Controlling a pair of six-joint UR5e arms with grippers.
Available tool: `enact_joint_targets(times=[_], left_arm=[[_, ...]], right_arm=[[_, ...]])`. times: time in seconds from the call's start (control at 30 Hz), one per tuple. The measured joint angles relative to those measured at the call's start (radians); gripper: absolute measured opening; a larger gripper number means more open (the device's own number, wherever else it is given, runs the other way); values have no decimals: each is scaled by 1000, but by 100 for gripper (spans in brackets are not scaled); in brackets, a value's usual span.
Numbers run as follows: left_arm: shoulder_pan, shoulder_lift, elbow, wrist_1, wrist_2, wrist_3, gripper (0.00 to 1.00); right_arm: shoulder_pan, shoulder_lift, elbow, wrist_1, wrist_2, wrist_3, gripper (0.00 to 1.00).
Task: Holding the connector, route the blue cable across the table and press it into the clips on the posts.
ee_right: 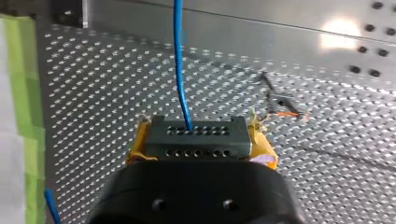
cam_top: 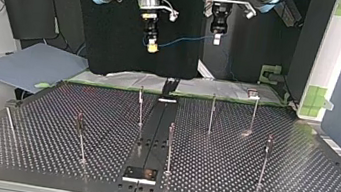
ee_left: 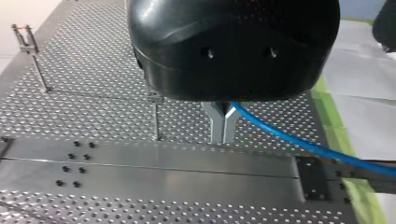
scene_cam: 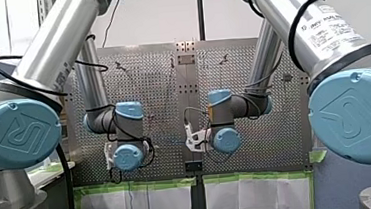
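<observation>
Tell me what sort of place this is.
Most likely a robotics lab test cell: a perforated metal table studded with thin clip posts, my left arm and my right arm holding a blue cable between them, and green-taped sheeting beyond the table's edge.

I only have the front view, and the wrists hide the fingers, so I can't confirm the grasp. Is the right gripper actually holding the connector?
Observer: Yes. In the right wrist view the connector sits clamped between the yellow pads of the right gripper, and the blue cable leaves it ahead.
Operator: And the other arm, is it on the cable?
Observer: Yes. The left wrist view shows the left gripper shut on the blue cable, which trails away to one side of it.
</observation>
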Motion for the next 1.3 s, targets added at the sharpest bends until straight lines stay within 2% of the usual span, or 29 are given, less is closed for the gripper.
enact_joint_targets(times=[0.37, 0.6, 0.73, 0.9, 1.3], left_arm=[[0, -17, -2, 5, 0, 0, 0], [-8, -11, 6, 5, -1, -8, 0], [-23, 10, 16, -11, -2, -30, 0], [-16, 53, 26, -53, -9, -70, 0], [8, 153, 76, -152, -101, -82, 0]], right_arm=[[0, 1, 1, 102, 0, 0, 0], [3, -2, -5, 120, -6, 5, 0], [14, -26, -30, 138, -31, 26, 0], [23, -63, -67, 173, -68, 60, 0], [23, -169, -174, 265, -174, 160, 0]])
